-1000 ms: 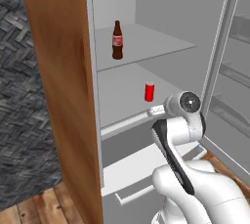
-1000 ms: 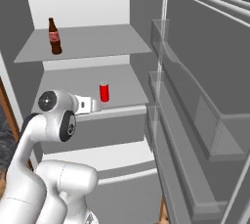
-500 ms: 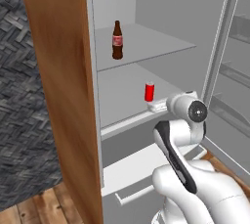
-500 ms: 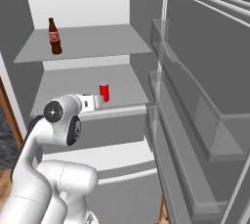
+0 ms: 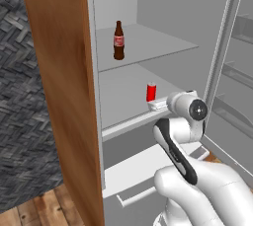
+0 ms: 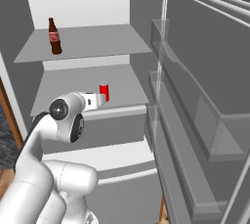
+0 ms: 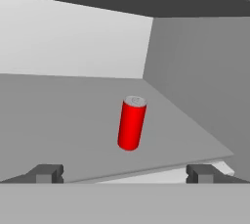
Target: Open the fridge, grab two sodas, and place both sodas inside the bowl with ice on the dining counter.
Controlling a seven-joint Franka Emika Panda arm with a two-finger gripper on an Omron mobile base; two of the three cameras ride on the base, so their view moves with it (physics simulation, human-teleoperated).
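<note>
The gripper (image 7: 125, 174) is spread wide with nothing between its fingers (image 7: 46, 173); it sits at the front edge of the lower shelf (image 6: 73, 86) inside the open fridge (image 5: 163, 37), pointing inward; the red can (image 7: 132, 123) stands upright just ahead of it, near the front edge of that shelf and toward its right side, apart from both fingertips; from the hand camera the can looks slightly tilted, though that may be the roll of the hand; from the left base view the can (image 5: 151, 92) rises just behind the gripper (image 5: 158, 105), and from the right base view the can (image 6: 103, 91) sits just beside the gripper (image 6: 100, 100); one shelf up, the cola bottle (image 5: 118, 41) stands upright toward the left side of the upper shelf (image 6: 97, 39), well apart from the can; its red label faces outward; the fridge door (image 6: 210, 100) is swung fully open on the right, its clear door bins stacked one above another; below the lower shelf the white drawer (image 5: 133, 168) shows its front; a wood side panel (image 5: 64, 82) flanks the fridge on the left, with a dark woven wall (image 5: 22, 111) beyond it and a strip of wood floor (image 5: 34, 210) at the bottom.
</note>
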